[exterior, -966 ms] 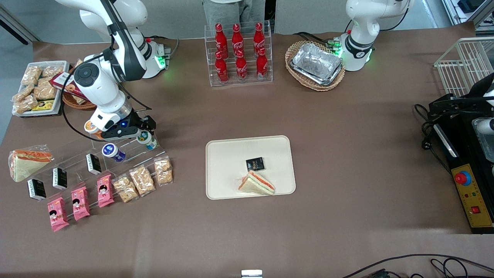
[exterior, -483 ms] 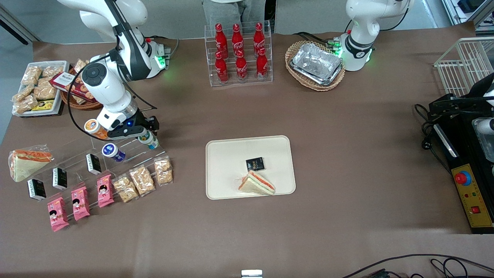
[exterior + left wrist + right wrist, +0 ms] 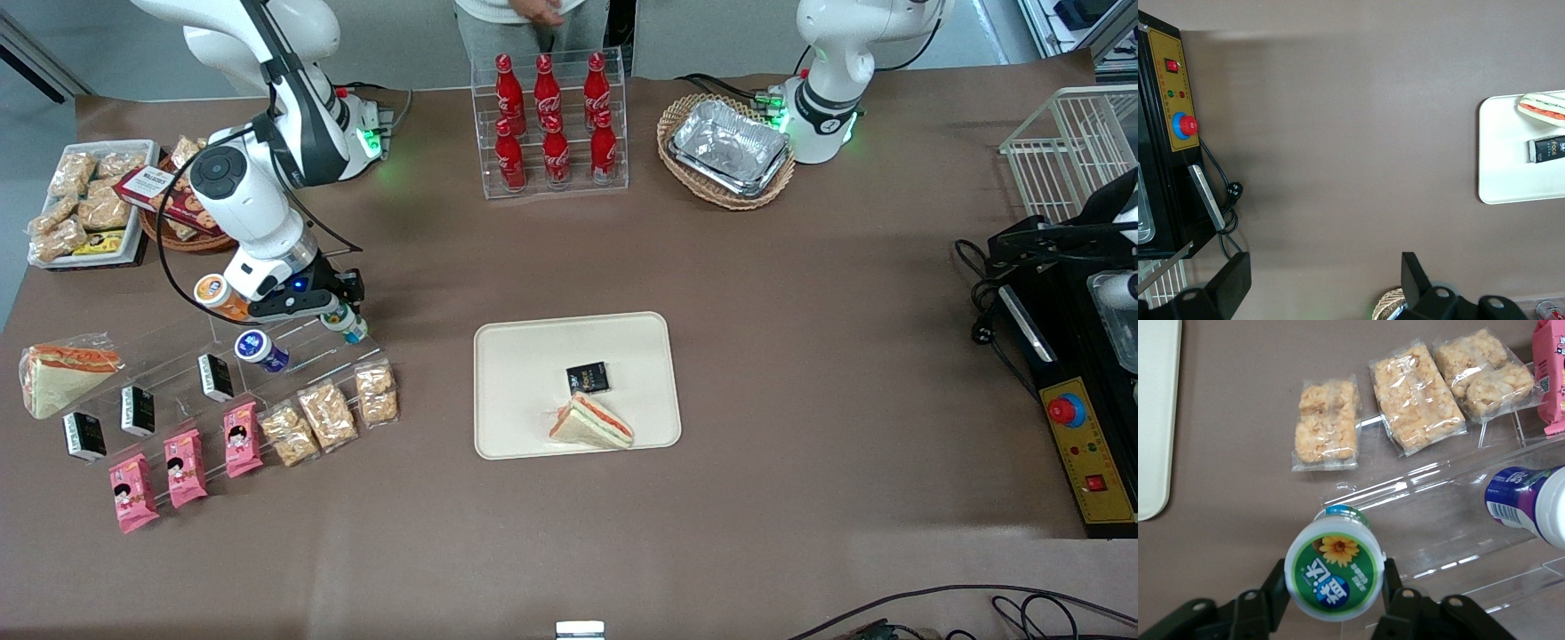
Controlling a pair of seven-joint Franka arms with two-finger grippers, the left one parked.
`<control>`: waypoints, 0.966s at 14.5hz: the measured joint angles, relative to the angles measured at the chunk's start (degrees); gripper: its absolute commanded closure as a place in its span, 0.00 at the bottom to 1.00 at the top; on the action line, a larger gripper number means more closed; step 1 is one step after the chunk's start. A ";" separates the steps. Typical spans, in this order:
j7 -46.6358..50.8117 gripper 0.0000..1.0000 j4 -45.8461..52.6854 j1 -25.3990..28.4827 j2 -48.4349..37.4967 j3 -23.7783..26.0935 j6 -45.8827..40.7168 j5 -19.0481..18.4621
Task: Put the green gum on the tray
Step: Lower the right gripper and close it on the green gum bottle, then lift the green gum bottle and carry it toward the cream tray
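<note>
My gripper (image 3: 1333,592) is clamped on the gum (image 3: 1334,572), one finger (image 3: 1275,590) pressing each side of the canister just under its green-rimmed lid. In the front view the gripper (image 3: 342,313) sits at the working arm's end of the surface (image 3: 800,293), over the upper step of a clear stand (image 3: 293,351), with the gum (image 3: 350,326) showing below it. I cannot tell whether the gum's base touches the step or is lifted off it. The blue-lidded canister (image 3: 1531,503) lies on its side on the stand, just beside my gripper and nearer the front camera; the orange-lidded canister (image 3: 213,294) stands close on the gripper's outer side. Three snack packs (image 3: 1401,397) lie nearer the camera than the gripper. The tray (image 3: 524,373) is well apart from the gripper, toward the parked arm, and holds a sandwich (image 3: 591,422) and a black packet (image 3: 588,378).
</note>
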 measured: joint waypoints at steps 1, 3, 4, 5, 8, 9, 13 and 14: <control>0.00 0.71 0.00 0.00 -0.01 0.00 0.05 0.00; 0.00 0.71 0.00 -0.02 -0.01 -0.05 0.06 0.00; 0.00 0.71 0.00 -0.05 -0.02 -0.14 0.06 0.00; 0.00 0.71 0.03 -0.13 -0.05 -0.23 -0.05 0.00; 0.06 0.71 3.11 -0.27 -0.93 -0.39 -7.00 0.05; 0.15 0.71 6.06 -0.27 -1.59 -0.39 -12.51 0.10; 0.41 0.71 22.40 -0.25 -3.59 -0.31 -34.37 3.28; 0.72 0.71 26.72 -0.21 -3.71 -0.25 -38.84 3.65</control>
